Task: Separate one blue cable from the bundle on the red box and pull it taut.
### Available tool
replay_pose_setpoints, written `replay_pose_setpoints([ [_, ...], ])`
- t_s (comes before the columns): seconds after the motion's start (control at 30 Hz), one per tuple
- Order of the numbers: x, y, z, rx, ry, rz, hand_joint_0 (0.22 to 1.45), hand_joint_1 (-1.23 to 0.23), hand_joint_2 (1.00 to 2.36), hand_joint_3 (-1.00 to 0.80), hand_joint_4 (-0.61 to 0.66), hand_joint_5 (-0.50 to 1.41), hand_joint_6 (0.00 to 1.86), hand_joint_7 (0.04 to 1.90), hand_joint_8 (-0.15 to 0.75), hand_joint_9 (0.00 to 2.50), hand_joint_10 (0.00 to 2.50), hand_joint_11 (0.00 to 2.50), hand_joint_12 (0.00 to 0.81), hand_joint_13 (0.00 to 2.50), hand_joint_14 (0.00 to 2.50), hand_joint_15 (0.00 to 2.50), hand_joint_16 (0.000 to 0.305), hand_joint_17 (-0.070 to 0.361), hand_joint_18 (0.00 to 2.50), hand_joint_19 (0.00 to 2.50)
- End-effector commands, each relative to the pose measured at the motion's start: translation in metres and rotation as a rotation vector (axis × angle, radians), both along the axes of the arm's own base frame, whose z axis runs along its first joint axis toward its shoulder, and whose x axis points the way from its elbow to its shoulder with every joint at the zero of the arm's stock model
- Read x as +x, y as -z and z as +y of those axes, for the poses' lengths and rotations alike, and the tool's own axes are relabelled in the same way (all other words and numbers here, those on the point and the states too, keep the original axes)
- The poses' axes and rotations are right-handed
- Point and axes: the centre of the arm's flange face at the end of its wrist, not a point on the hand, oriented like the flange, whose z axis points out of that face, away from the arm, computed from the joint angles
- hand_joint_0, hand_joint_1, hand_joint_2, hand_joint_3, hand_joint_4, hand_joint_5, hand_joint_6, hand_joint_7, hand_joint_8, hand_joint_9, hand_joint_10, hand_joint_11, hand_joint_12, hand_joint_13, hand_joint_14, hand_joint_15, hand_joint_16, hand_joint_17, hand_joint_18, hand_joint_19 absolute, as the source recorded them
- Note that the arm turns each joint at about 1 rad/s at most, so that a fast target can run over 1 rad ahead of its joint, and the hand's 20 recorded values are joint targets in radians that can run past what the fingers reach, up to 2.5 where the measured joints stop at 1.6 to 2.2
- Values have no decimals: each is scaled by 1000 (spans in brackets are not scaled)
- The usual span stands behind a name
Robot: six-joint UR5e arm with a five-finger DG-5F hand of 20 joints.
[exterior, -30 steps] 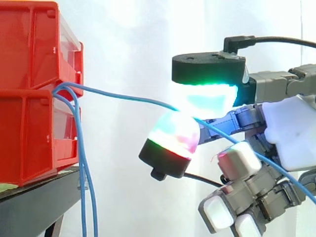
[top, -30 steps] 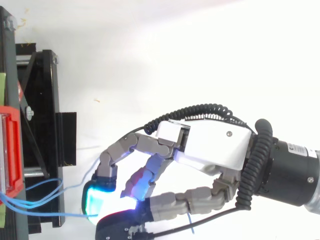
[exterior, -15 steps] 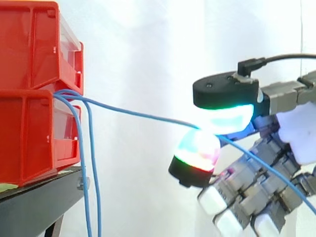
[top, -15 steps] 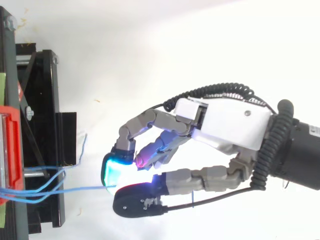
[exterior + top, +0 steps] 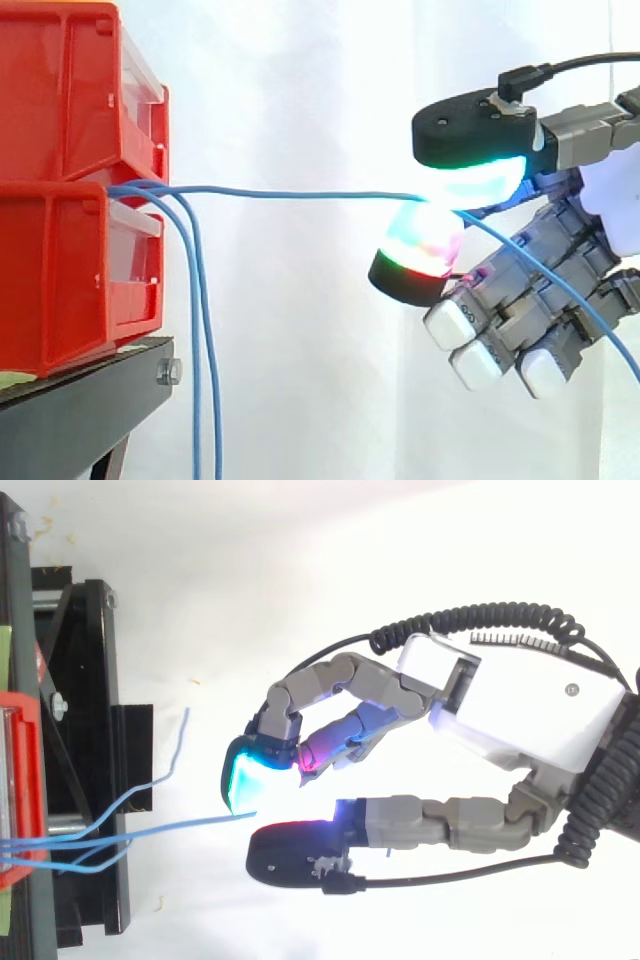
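Since a moment ago the robot's hand [image 5: 520, 300] has moved away from the stacked red plastic boxes [image 5: 60, 200] and up a little. The thin blue cable [image 5: 300, 193] it holds was sagging then. Now it runs nearly straight and level from the boxes to the hand.

The hand pinches this cable between two glowing fingertips [image 5: 470, 180], a blue-green one on top and a pink and green one below. Its other fingers are curled underneath.

The cable comes out where the top box meets the bottom box. Two more blue cables [image 5: 200, 350] hang down from the same spot, past the black stand [image 5: 80, 410].
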Motion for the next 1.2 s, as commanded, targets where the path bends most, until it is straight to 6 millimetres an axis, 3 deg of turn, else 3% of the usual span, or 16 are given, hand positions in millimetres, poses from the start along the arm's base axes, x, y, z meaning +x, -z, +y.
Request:
replay_pose_setpoints([
  [0.0,2,0,1,-9,-2,-10,617,-911,1360,12,-349,-51,940,1066,248,963,10,260,349,836,15,396,51,114,763,575],
  [0.97,5,-1,2,-11,-6,-32,637,-931,1260,35,-330,-51,939,1051,248,993,13,354,371,759,16,442,51,115,552,552],
  [1.17,5,-1,2,-11,-6,-32,666,-948,1116,54,-321,-56,939,1016,236,978,14,350,368,757,16,451,51,115,532,544],
])
